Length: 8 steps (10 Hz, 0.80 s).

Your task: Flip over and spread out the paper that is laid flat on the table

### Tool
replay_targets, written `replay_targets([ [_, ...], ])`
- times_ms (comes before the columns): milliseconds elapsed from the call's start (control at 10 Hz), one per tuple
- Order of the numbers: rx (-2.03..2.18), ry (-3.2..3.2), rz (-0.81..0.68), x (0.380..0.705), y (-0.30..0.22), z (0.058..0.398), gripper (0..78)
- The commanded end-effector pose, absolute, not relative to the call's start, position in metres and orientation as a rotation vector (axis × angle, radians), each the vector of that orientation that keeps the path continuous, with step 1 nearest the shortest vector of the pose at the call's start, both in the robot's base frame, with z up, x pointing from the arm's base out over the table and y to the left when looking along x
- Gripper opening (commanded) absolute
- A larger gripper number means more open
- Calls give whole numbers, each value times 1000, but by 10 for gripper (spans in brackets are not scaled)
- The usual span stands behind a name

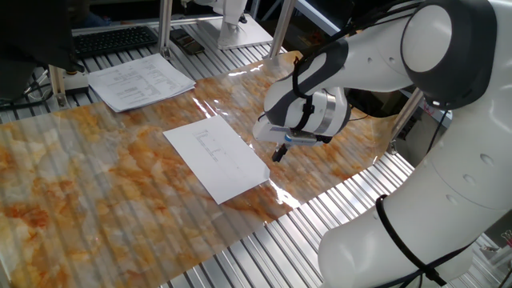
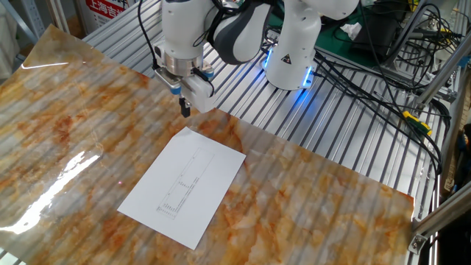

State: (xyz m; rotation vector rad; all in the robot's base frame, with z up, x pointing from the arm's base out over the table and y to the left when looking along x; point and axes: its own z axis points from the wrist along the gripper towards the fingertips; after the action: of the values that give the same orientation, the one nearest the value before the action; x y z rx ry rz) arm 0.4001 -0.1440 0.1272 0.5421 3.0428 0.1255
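Observation:
The paper [image 1: 216, 158] lies flat on the table [image 1: 96, 176], with its faint grey printed lines facing up. It also shows in the other fixed view [image 2: 184, 184] on the marbled table cover [image 2: 331, 191]. My gripper [image 1: 278, 154] hangs a little above the table, just beyond the paper's corner nearest the arm and not touching the paper. In the other fixed view my gripper [image 2: 185, 110] points down just above that corner. Its dark fingers are pressed together and hold nothing.
A stack of densely printed pages [image 1: 140, 80] lies at the table's far left, with a keyboard [image 1: 112, 38] behind it. The robot base [image 2: 294, 51] and cables [image 2: 383, 66] stand on bare metal slats beyond the cover's edge.

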Motion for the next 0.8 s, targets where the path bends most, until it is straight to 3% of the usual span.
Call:
replay_targets([
  [100, 660, 3047, 146, 401, -145, 128, 0],
  [800, 725, 2999, 120, 404, -139, 106, 0],
])
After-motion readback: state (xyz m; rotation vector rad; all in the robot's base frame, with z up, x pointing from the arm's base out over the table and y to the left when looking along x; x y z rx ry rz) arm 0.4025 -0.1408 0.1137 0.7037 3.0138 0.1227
